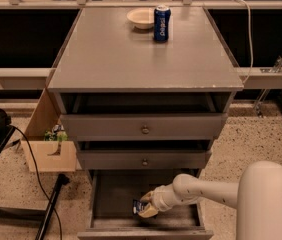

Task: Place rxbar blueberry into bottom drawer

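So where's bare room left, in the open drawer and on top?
Bottom drawer: bare floor left of and behind the gripper, which sits mid-front with the rxbar blueberry at its tip. Cabinet top: bare except the far edge, crowded by bowl and soda can.

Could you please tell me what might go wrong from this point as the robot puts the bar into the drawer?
1. The gripper sits low inside the open bottom drawer, apparently shut on the rxbar blueberry. Pulling back before a full release could drag the bar out again.
2. The arm lies just below the middle drawer. Lifting straight up might strike its front.
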{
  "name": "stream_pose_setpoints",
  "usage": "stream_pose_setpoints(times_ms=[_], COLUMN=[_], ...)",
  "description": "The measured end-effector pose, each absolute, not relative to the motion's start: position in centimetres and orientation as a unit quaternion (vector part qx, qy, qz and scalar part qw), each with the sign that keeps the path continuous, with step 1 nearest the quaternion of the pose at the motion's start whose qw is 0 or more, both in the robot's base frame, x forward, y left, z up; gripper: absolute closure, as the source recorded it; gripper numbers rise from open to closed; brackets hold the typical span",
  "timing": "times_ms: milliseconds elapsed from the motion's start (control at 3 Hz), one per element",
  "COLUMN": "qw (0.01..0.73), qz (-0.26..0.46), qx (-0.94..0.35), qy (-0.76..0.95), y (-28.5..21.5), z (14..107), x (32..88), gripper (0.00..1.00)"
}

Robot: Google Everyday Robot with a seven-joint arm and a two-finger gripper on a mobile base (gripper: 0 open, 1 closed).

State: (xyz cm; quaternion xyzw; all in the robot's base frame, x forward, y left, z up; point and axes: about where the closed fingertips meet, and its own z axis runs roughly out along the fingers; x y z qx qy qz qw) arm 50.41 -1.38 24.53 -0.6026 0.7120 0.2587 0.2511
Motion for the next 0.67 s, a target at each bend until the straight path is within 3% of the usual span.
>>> stream_pose_setpoints(times_ms=[667], qw=[0.254], qz=[0.258], qx=[-0.606], qy=[0.708], y=[-1.2], z=[23.2], x=[50.7], gripper=[1.00])
